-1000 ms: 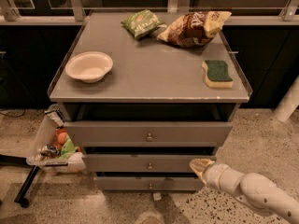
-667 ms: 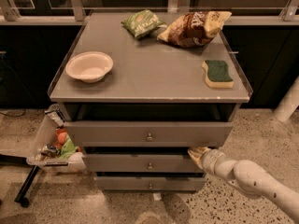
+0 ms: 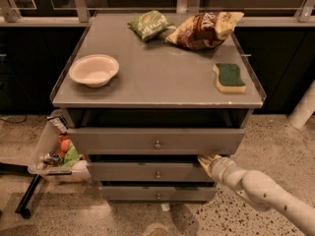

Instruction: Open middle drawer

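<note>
The grey metal cabinet (image 3: pixel 157 80) has three drawers. The top drawer (image 3: pixel 156 140) is pulled out furthest. The middle drawer (image 3: pixel 147 171), a flat grey front with a small round knob (image 3: pixel 158 174), is out a little. The bottom drawer (image 3: pixel 158 192) sits below it. My gripper (image 3: pixel 205 161), on a white arm coming from the lower right, is at the top right corner of the middle drawer's front, just under the top drawer.
On the cabinet top lie a white bowl (image 3: pixel 94 70), a green chip bag (image 3: pixel 149 24), a brown chip bag (image 3: pixel 204 29) and a green-and-yellow sponge (image 3: pixel 229 77). A clear bin (image 3: pixel 54 154) with items hangs at the cabinet's left. Speckled floor surrounds the cabinet.
My gripper has moved level toward the back, from beside the cabinet to the right top edge of the middle drawer's front.
</note>
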Robot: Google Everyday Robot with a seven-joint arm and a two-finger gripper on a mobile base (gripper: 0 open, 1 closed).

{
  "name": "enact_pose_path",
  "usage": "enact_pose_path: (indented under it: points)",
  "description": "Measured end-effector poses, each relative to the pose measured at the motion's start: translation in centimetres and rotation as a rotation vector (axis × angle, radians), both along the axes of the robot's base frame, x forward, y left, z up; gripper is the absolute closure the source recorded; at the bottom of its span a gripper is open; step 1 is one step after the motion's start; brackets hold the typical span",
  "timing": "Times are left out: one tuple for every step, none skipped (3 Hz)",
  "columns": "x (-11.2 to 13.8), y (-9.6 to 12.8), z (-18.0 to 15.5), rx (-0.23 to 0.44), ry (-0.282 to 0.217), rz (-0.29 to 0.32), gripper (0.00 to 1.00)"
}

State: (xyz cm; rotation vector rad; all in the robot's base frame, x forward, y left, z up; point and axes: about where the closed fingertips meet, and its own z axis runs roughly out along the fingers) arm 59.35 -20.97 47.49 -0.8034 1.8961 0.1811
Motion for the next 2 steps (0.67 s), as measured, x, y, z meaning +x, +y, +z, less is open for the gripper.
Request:
enact_pose_path:
  points:
    - [1.20, 0.14, -0.69, 0.019, -0.038, -0.086, 1.00]
    - [2.07, 0.21, -1.68, 0.030, -0.054, -0.150, 1.00]
